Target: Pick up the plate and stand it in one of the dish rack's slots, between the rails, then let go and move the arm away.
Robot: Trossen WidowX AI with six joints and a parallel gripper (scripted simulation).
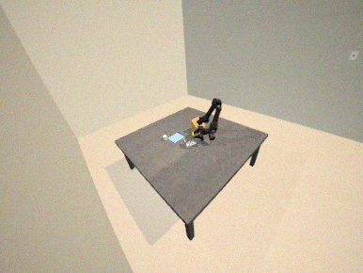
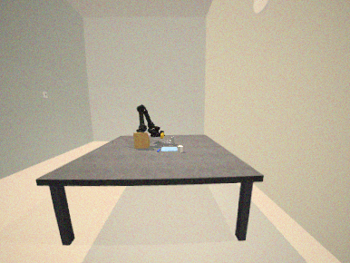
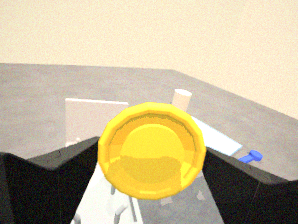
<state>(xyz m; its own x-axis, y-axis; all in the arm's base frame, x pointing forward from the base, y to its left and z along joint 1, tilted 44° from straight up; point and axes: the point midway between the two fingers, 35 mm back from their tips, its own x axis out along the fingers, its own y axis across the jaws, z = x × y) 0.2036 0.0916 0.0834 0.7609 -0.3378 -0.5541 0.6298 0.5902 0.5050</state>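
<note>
The yellow round plate (image 3: 152, 135) (image 2: 161, 135) stands tilted up on edge, its face toward the wrist camera. My gripper (image 3: 151, 147) (image 1: 195, 135) is shut on the plate, one black finger at each side of its rim. The dish rack (image 3: 97, 197) (image 1: 191, 144) (image 2: 172, 141) is pale, with grey rails. In the wrist view it lies below and to the left of the plate, which covers part of it. The plate is held above the table beside or over the near part of the rack; whether it is over a slot I cannot tell.
A tan wooden block (image 1: 196, 123) (image 2: 141, 141) stands close to the arm. A light blue board (image 1: 176, 137) (image 2: 169, 149) (image 3: 220, 137), a white cup (image 1: 165, 137) (image 2: 180, 148) (image 3: 181, 101) and a blue utensil (image 3: 255, 156) lie beyond the rack.
</note>
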